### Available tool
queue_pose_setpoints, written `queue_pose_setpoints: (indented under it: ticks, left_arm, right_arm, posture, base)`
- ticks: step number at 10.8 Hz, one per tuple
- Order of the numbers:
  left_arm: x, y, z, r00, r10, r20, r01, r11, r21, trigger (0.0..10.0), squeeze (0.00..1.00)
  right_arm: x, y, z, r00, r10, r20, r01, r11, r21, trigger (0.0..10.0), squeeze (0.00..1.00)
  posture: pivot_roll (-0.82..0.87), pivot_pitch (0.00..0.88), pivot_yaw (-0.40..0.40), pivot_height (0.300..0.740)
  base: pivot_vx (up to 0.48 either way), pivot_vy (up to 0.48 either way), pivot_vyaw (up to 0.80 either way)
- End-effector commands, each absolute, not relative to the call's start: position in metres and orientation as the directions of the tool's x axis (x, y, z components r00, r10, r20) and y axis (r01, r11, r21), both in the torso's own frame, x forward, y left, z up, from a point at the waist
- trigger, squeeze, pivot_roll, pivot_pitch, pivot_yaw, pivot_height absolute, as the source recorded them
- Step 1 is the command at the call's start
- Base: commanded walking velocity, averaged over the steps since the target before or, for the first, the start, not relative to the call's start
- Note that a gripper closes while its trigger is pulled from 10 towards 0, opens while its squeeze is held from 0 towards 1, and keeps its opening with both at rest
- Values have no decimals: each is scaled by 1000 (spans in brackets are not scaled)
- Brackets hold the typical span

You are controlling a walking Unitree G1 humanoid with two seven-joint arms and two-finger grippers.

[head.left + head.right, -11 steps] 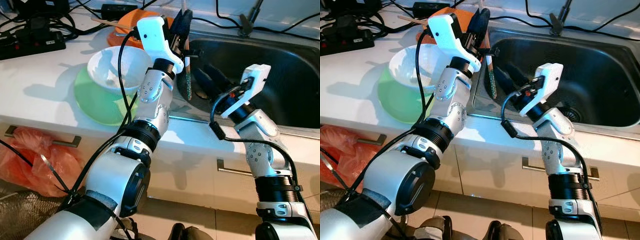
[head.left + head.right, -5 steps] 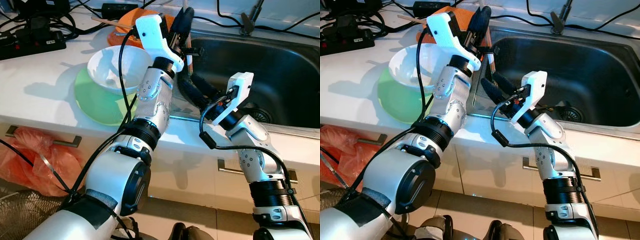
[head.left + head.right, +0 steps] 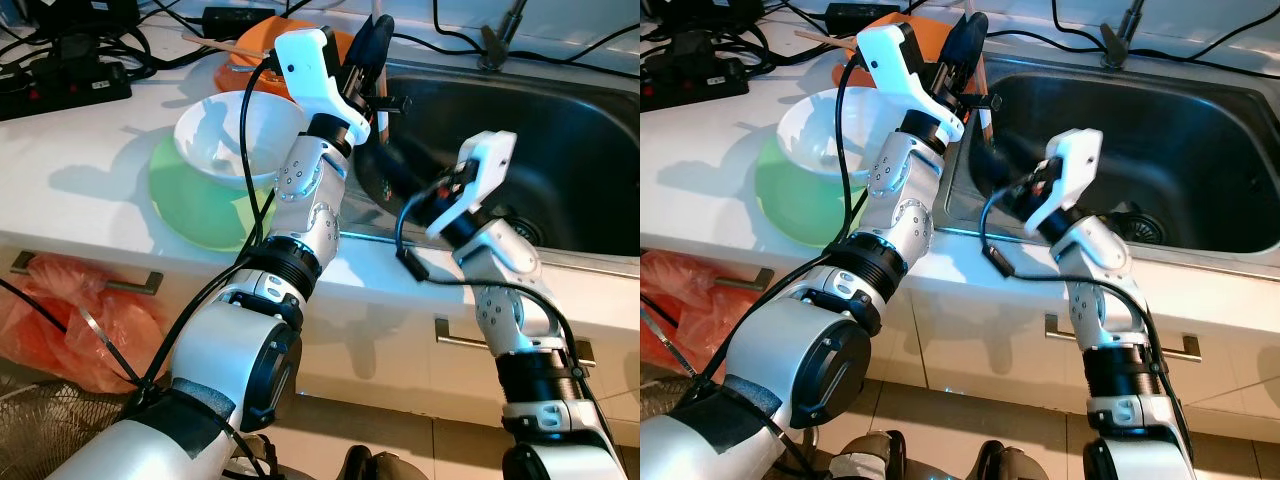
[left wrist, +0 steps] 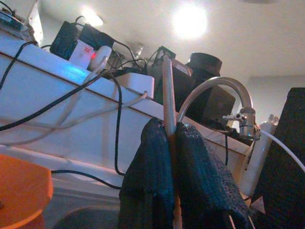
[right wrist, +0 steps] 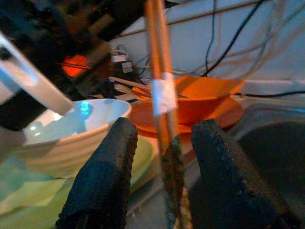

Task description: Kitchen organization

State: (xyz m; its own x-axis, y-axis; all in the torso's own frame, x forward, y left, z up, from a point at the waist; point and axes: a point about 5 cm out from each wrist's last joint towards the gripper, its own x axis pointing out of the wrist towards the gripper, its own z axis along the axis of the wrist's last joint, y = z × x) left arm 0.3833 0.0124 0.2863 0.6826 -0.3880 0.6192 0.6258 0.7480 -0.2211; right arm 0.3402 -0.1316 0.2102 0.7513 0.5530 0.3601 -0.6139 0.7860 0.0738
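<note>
Pair of wooden chopsticks hangs upright over the sink [image 3: 560,130] edge, upper centre of frame, clenched between the fingers of the left pincer [image 4: 170,157]. Right pincer [image 5: 162,171] sits just below, fingers spread either side of the chopsticks' lower ends without closing. Step in hand appears to be a handover. Next move calls for the right pincer to close before the left releases. White bowl [image 3: 235,135] rests on a green plate [image 3: 190,205] on the worktop [image 3: 80,150].

pair of chopsticks | thin wooden sticks, white band, dark patterned ends | upright | at sink's left edge
</note>
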Motion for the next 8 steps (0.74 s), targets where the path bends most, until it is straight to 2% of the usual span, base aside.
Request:
queue_pose_setpoints:
  ticks: [1,2,3,8]
  left_arm:
    - [349,-60,303,571,-486,662,775,585,-238,10000,0]
    - [349,-60,304,567,-487,664,777,584,-236,10000,0]
    - [349,-60,304,566,-487,665,778,583,-235,10000,0]
    - [347,-64,307,552,-498,669,791,566,-231,10000,0]
  right_arm:
    - [342,-135,211,760,538,365,-603,794,83,10000,1000]
    - [342,-132,207,763,546,346,-600,797,64,10000,1000]
    - [342,-132,205,765,548,339,-597,800,56,10000,0]
    - [345,-127,199,762,562,320,-608,792,56,10000,0]
  posture:
    - [93,152,-19,740]
    - [93,153,-20,740]
    - [94,153,-20,740]
    - [100,151,-20,740]
  base:
    - [0,0,0]
    - [0,0,0]
    - [0,0,0]
    - [0,0,0]
